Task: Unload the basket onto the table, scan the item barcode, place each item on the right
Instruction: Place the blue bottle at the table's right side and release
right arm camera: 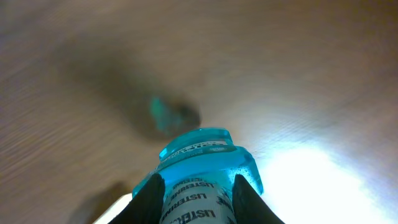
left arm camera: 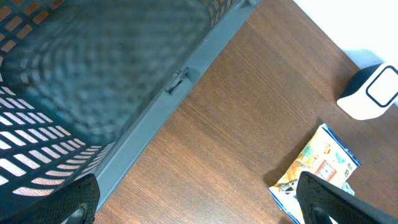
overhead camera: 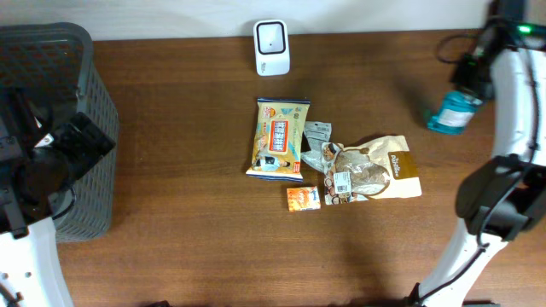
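Teal translucent plastic mouthwash bottle (overhead camera: 450, 112) at table's far right edge, clamped btw right gripper (right arm camera: 198, 188) fingers; left gripper (left arm camera: 199, 210) jaws wide apart, empty, over grey mesh plastic basket (overhead camera: 85, 77); white boxy scanner (overhead camera: 272, 48) well apart.

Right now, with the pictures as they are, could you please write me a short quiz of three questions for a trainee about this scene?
1. True or false: the left pincer is closed on the orange box.
2. What does the right pincer hold? A the brown pouch; B the blue bottle; C the silver packet.
3. Fill in: beyond the yellow snack bag, away from the arms, stands the white ____.
Key: 1 false, its jaws stand open and hold nothing; 2 B; 3 scanner.
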Robot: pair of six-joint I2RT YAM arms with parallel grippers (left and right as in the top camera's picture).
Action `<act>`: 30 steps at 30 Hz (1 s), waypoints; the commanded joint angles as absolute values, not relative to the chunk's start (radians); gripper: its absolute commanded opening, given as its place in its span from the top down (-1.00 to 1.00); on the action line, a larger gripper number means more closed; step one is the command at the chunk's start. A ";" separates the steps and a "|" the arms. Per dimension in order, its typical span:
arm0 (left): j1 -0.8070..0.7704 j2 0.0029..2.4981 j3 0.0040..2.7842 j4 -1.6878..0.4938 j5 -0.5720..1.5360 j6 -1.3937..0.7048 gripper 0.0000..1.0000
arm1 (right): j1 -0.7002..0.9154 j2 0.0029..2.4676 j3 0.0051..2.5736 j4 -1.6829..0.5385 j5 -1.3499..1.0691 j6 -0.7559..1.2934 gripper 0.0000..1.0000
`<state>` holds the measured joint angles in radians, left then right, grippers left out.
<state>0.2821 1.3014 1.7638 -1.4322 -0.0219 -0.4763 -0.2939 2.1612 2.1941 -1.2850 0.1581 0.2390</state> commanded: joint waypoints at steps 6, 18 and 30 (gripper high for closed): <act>0.287 1.293 1.770 -1.433 -0.015 -0.485 -0.98 | -0.453 2.149 2.223 -1.299 0.176 0.248 0.47; 0.287 1.293 1.770 -1.433 -0.015 -0.485 -0.99 | -0.473 2.152 2.162 -1.286 0.176 0.248 0.37; 0.287 1.293 1.770 -1.433 -0.015 -0.485 -0.98 | -0.472 2.150 2.154 -1.322 0.128 0.248 -0.22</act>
<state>0.2821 1.3014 1.7638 -1.4322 -0.0219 -0.4763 -0.4690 2.1609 2.1509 -1.3128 0.1410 0.2386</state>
